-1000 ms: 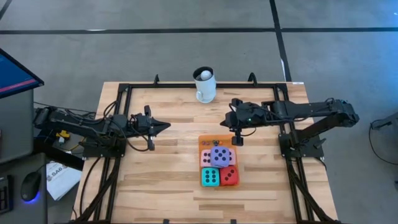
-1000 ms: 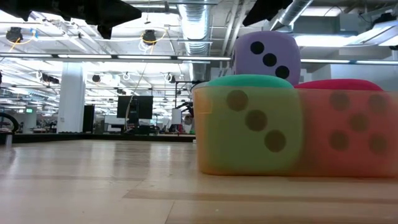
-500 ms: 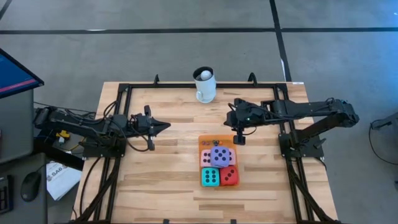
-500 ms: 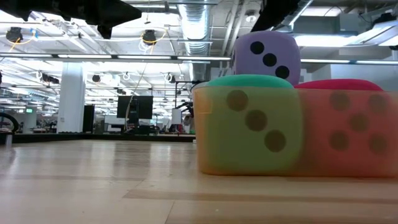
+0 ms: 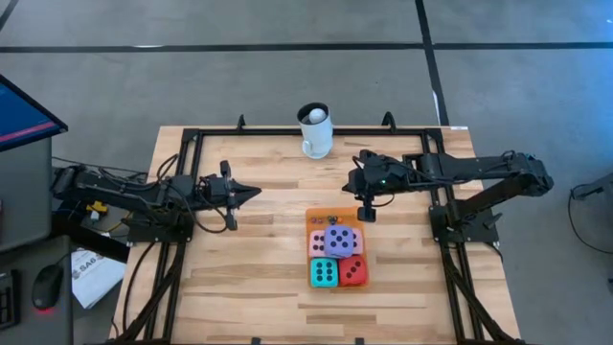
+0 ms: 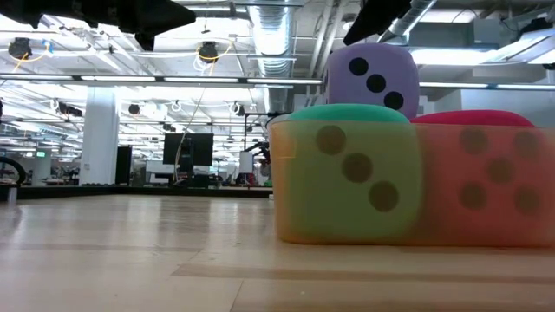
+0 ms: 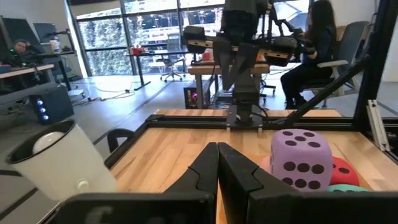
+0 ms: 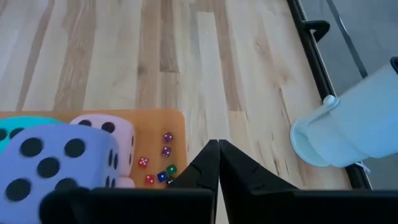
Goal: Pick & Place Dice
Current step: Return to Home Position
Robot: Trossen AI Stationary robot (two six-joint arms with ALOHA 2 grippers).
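Observation:
Five soft dice sit in the orange bin (image 5: 326,218): two pink (image 5: 317,243), one teal (image 5: 324,273) and one red (image 5: 353,271) at the lower level, with the purple die (image 5: 338,239) resting on top of them. The low view shows the teal die (image 6: 347,173), the red die (image 6: 486,178) and the purple die (image 6: 373,74) above them. Several tiny dice (image 8: 158,167) lie in the bin's far end. My right gripper (image 5: 367,213) (image 8: 217,144) is shut, points down and hovers just beyond the bin's far right corner. My left gripper (image 5: 251,193) (image 7: 217,148) is shut and waits left of the dice.
A white mug with a ball (image 5: 315,130) stands near the table's far edge, also seen as the mug (image 8: 354,124) in the right wrist view. Black frame rails (image 5: 192,144) border the wooden table (image 5: 259,287). A seated person (image 7: 314,43) is in the room beyond.

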